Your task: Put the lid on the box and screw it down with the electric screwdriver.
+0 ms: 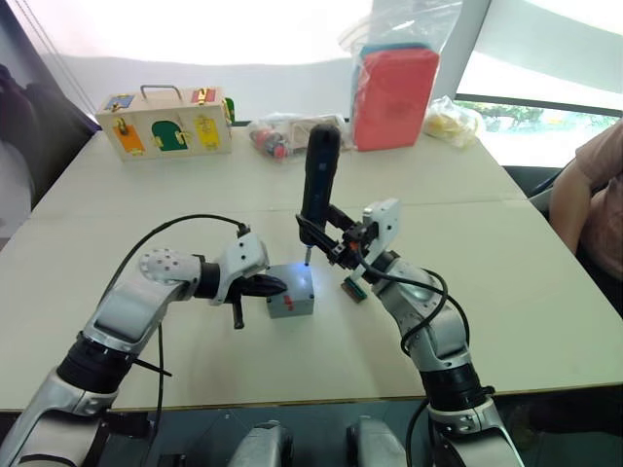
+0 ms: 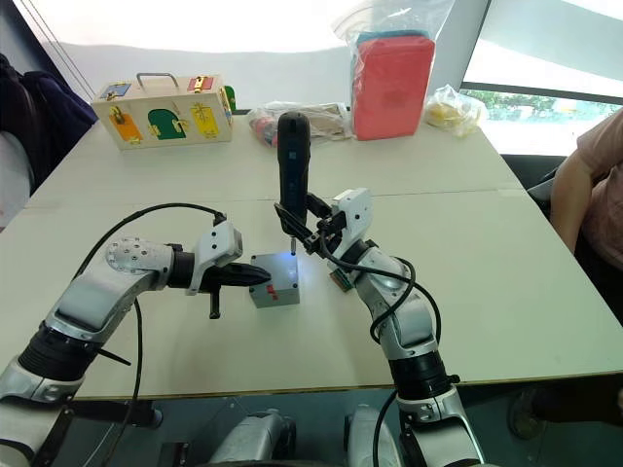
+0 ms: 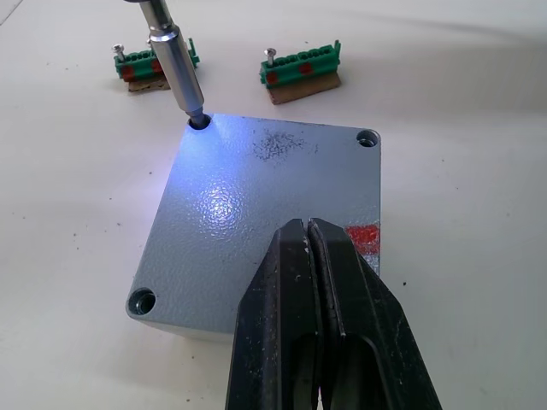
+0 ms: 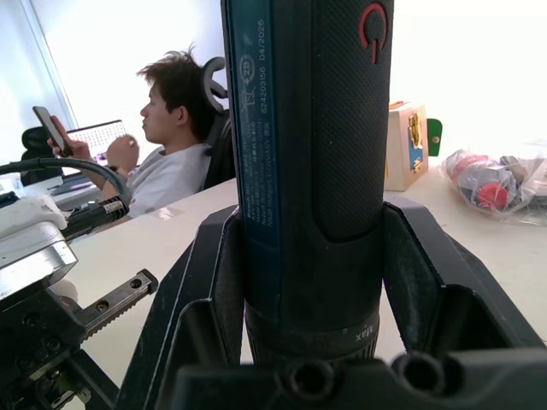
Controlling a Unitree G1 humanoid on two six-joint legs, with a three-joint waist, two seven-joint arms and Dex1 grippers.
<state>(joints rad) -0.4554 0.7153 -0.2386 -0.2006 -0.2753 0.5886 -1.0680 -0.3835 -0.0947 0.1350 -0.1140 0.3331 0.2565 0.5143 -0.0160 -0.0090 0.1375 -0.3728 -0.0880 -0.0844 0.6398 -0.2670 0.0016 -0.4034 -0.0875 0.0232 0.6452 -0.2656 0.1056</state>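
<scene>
- Currently the electric screwdriver is held upright, its long axis near vertical with a slight lean, bit down and black handle up; it is clamped between the jaws of the right gripper, which close on its lower body.
- Its thin metal bit is seated in one corner screw hole of the lid, and a bluish light is thrown over that corner.
- One lid is seen, lying flat on one box; the pair sits near the middle of the tabletop, at about 7 o'clock from the right gripper.
- The left gripper is laid against the lid's edge at the box's 9 o'clock side, its jaws pressed together with nothing between them, tips resting on the lid just beside a red mark.
- In the left wrist view three corner holes are counted on the lid, one of them taken by the bit, and two green terminal blocks on the tabletop beyond the box, each with a small screw standing on it.
- From the head views one wooden case with coloured doors is seen at 11 o'clock, a red pad in a clear bag at 1 o'clock, and a person's arm at 3 o'clock.
- A red power symbol on the handle and a seated person holding a phone are shown in the right wrist view.
</scene>
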